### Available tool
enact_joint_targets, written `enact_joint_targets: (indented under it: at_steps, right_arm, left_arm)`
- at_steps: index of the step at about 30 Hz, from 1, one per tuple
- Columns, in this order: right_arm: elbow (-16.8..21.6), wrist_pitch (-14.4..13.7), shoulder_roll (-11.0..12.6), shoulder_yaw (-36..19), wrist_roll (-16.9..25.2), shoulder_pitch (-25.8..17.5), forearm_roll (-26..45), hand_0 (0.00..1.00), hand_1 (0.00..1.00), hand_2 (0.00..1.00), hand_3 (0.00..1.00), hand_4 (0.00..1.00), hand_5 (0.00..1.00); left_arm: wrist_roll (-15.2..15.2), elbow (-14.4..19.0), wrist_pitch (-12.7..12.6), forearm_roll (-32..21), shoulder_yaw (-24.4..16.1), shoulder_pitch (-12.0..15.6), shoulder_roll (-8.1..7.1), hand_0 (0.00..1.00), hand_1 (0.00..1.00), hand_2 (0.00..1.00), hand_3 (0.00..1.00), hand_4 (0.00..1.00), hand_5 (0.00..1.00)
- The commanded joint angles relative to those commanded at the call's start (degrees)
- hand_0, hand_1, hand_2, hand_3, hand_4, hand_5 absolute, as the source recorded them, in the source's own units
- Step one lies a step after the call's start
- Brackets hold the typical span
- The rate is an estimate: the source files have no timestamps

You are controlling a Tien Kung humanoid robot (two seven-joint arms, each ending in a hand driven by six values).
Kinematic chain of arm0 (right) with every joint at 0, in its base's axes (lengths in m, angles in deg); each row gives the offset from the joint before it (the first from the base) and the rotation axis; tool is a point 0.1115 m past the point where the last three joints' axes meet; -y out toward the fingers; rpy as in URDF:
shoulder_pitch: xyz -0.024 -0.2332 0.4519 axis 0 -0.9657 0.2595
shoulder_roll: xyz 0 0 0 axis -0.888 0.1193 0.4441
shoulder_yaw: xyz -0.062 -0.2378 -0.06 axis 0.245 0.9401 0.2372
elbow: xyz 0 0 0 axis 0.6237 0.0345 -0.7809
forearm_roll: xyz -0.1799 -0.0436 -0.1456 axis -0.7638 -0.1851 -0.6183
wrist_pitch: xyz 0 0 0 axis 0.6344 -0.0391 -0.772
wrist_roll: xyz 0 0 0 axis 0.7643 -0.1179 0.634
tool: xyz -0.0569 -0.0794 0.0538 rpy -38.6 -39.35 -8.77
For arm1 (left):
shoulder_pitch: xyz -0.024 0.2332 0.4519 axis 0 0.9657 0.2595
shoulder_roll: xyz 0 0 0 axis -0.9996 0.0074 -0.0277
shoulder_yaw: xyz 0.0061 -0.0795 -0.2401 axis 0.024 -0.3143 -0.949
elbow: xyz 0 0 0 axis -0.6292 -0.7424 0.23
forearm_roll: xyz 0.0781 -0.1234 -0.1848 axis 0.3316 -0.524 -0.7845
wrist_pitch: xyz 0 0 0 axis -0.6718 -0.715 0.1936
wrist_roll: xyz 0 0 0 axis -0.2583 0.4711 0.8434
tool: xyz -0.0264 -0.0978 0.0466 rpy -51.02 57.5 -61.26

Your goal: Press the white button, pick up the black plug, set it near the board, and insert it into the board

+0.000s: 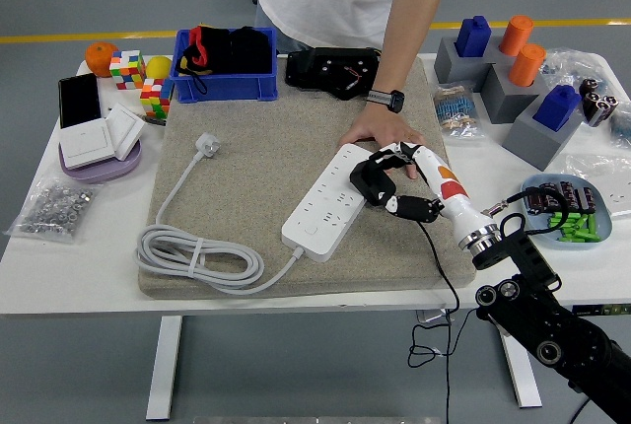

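Note:
A white power strip (330, 205) lies slantwise on the beige mat (246, 187), with its white button (310, 231) near the cable end. My right hand (380, 185) comes in from the lower right, fingers curled around a black plug (367, 180) over the strip's far right part, touching or just above its sockets. The strip's own white plug (205, 143) and coiled cable (197, 254) lie on the mat's left side. A person's hand (386, 134) rests flat on the mat just behind the strip's far end. The left arm is out of view.
A blue bin (225, 64), a black device (331, 71), puzzle cubes (128, 69), a phone (78, 99) and switch panels (99, 138) sit at the back and left. Grey blocks (513, 79) and a tray of parts (567, 212) stand to the right.

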Motion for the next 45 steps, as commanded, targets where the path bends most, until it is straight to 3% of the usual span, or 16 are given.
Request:
enact_joint_targets:
  at_steps: [11,20,36,45]
  right_arm:
    - [-2.11,-0.03,-1.35,1.33,0.09,-0.47,-1.14,0.666,0.591,0.529,0.612,0.774,0.061]
    - [-5.23,-0.2,-3.55,2.35,0.53,2.05,-1.41,0.67,0.59,0.529,0.613,0.775,0.061]
    - [-7.28,-0.29,-3.12,2.33,0.59,3.55,-1.91,0.67,0.591,0.523,0.609,0.771,0.062]
    - [-8.74,-0.32,-4.36,2.91,0.76,4.54,-1.96,0.671,0.592,0.523,0.609,0.77,0.062]
  left_arm:
    - [0.12,0.0,-0.04,-0.24,0.01,-0.31,0.16,0.683,0.675,0.656,0.678,0.517,0.208]
    - [0.14,0.0,-0.1,-0.67,0.0,-0.48,0.15,0.681,0.675,0.656,0.678,0.519,0.211]
    - [0.13,0.0,-0.07,-0.77,-0.05,-0.61,0.14,0.681,0.675,0.656,0.677,0.518,0.204]
    - [0.08,0.0,0.05,0.05,-0.35,-0.58,0.09,0.68,0.675,0.656,0.678,0.518,0.2]
